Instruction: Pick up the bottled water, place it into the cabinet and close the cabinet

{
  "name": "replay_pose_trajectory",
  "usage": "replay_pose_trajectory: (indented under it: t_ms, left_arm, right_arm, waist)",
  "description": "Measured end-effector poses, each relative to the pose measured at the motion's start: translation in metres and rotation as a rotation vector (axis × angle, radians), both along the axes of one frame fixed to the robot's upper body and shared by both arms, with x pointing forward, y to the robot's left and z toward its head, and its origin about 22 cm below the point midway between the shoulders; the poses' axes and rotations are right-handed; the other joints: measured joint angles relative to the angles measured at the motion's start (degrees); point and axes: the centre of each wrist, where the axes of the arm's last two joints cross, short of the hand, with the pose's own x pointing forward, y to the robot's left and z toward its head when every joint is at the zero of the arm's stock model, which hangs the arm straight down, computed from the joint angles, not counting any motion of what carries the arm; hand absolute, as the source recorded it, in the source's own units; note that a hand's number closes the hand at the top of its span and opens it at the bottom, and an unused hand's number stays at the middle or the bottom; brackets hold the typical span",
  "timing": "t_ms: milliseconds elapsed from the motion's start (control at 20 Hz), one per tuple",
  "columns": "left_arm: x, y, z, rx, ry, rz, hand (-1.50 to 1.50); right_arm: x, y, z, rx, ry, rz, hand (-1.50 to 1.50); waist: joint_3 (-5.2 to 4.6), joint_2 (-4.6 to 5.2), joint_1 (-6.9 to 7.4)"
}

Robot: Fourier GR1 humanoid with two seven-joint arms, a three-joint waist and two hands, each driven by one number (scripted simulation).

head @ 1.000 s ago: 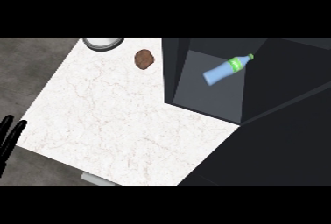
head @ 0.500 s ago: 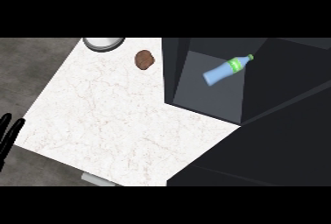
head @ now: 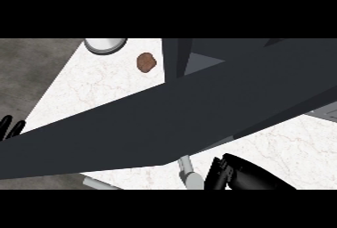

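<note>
Right hand [head: 245, 174] at bottom edge, black fingers curled, nothing visibly held; a grey handle-like bar [head: 189, 173] sits just left of it. Directly above the hand, the dark cabinet door [head: 171, 120] sweeps diagonally across the white marble counter [head: 99, 84], covering the cabinet [head: 263, 53] opening. Bottled water not visible behind it. Left hand [head: 9, 127] far left at the edge, fingers straight, resting. Farther up-left of the right hand: brown lump [head: 145, 62], then a white round dish [head: 104, 44] at the top.
</note>
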Motion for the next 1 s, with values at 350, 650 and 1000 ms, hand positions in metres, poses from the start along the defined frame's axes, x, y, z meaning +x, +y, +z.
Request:
replay_pose_trajectory:
  t_ms: [350, 650, 1000]
  left_arm:
    - [-0.003, 0.005, -0.005, -0.008, 0.019, 0.023, -1.5]
    - [-0.005, 0.009, -0.008, -0.018, 0.025, 0.033, -1.5]
    - [-0.007, 0.013, -0.013, -0.035, 0.026, 0.051, -1.5]
  right_arm:
    - [0.059, 0.033, 0.015, 0.057, 0.025, -0.259, 1.5]
    - [0.11, 0.057, 0.038, 0.1, 0.039, -0.441, 1.5]
    - [0.132, 0.082, 0.041, 0.132, 0.156, -0.492, -1.5]
  waist:
    - [0.3, -0.72, -1.56]
    - [0.57, -0.92, -2.42]
    - [0.89, -1.87, -3.89]
